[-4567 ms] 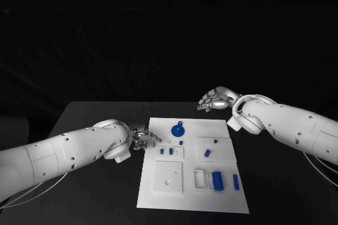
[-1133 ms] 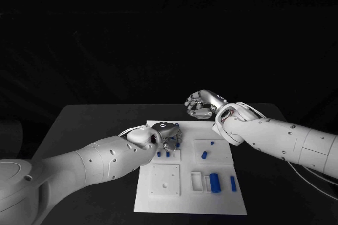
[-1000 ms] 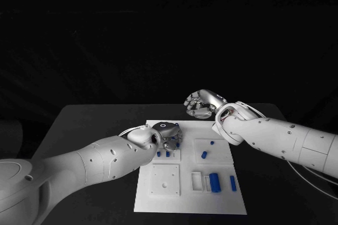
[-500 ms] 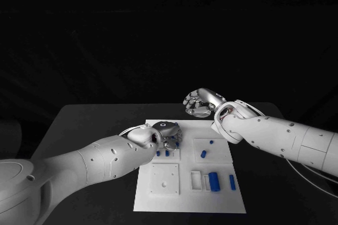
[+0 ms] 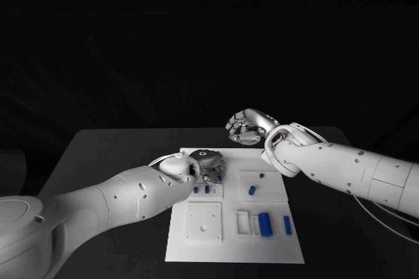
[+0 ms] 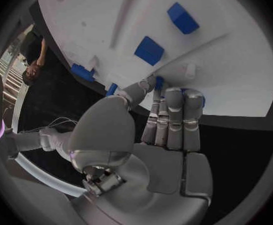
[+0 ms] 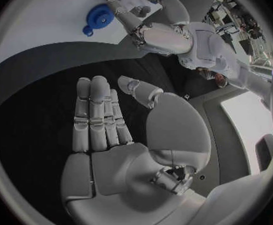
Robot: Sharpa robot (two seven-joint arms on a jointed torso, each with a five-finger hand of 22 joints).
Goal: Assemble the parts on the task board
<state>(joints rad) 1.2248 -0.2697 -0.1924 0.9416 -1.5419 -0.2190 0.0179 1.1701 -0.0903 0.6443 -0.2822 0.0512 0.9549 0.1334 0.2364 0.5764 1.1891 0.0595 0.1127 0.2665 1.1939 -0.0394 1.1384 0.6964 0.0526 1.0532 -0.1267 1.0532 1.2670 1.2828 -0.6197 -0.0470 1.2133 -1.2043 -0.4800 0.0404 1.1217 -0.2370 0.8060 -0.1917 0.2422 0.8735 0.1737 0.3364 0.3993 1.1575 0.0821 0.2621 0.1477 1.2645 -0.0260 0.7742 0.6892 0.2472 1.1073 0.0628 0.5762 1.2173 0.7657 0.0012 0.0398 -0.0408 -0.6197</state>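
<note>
Blue disc part (image 7: 101, 16) on task board (image 5: 272, 242), beside left hand (image 5: 207, 163) fingers (image 7: 125, 11).

The left hand (image 5: 207, 161) reaches forward, palm down, its fingers together. The right hand (image 5: 248, 126) is raised, its fingers partly curled, holding nothing.

No legible text, label, brand, number or sign is found in any view. The task board (image 5: 235, 230) is seen to be plain white, and no markings can be made out on the blue parts (image 5: 265, 224). Nothing readable is carried on the white arms.
</note>
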